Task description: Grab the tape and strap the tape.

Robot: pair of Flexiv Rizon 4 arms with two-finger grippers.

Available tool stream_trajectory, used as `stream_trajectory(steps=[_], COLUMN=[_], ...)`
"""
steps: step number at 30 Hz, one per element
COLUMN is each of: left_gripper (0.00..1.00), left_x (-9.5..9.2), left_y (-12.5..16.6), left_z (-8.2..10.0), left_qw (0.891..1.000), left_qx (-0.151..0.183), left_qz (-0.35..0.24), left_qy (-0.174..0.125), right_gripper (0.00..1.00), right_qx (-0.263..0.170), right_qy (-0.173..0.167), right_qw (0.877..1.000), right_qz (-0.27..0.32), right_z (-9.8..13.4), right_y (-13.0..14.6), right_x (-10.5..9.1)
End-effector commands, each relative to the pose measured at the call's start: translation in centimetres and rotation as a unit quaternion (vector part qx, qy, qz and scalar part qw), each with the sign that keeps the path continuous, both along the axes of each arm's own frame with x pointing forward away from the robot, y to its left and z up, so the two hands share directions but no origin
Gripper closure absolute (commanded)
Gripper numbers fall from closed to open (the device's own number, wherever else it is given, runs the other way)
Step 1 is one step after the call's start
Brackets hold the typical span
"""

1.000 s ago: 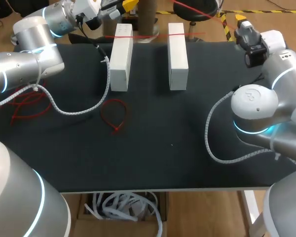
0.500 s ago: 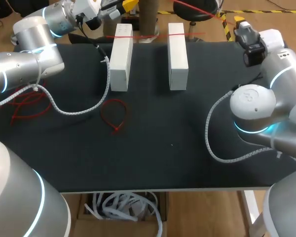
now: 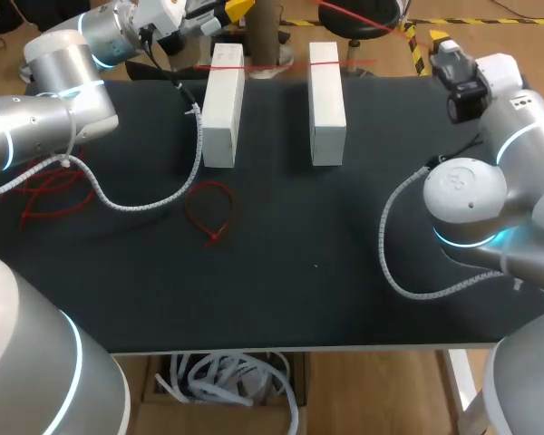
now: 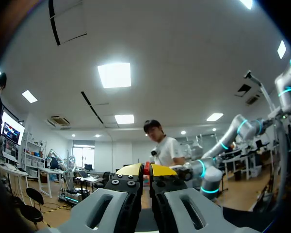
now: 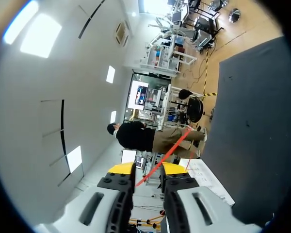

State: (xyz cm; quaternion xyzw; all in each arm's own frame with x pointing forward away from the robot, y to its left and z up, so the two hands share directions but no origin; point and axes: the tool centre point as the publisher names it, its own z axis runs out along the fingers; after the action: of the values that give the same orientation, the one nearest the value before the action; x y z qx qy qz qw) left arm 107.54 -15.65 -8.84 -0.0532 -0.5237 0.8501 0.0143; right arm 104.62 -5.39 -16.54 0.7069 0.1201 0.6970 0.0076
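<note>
Two white blocks, left (image 3: 220, 113) and right (image 3: 326, 104), stand side by side at the table's far edge. A thin red tape (image 3: 281, 65) lies across both their tops. My left gripper (image 3: 228, 9) hangs beyond the far left corner and is shut on a red tape end (image 4: 147, 168) that shows between its yellow tips (image 4: 147, 169). My right gripper (image 3: 440, 38) is at the far right corner. A second red tape (image 3: 372, 22) runs to it. In the right wrist view this tape (image 5: 172, 148) passes between the gripper's tips (image 5: 148, 170), which stand narrowly apart.
A looped red tie (image 3: 210, 213) lies on the black table (image 3: 290, 290) in front of the left block. A tangle of red ties (image 3: 50, 195) sits at the left edge. White coiled cables hang from both arms over the table.
My right wrist has stayed in place. The left arm, the blocks and the tape across them have not moved.
</note>
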Motion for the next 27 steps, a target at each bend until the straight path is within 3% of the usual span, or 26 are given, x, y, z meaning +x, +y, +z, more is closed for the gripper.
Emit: stream_trajectory(steps=[1,27], left_gripper=[1.0,1.0], left_x=[0.13,0.13], left_y=[0.02,0.02], left_z=[-0.07,-0.07], left_qw=[1.0,1.0], left_qx=[-0.001,-0.001], left_qz=[-0.002,-0.002], left_qy=[0.0,0.0], right_gripper=[1.0,1.0], right_qx=[-0.003,-0.017], right_qy=[0.002,-0.003], right_qw=[1.0,1.0], right_qz=[-0.003,0.002], right_z=[0.14,0.5], right_y=[0.07,0.15], right_x=[0.03,0.06])
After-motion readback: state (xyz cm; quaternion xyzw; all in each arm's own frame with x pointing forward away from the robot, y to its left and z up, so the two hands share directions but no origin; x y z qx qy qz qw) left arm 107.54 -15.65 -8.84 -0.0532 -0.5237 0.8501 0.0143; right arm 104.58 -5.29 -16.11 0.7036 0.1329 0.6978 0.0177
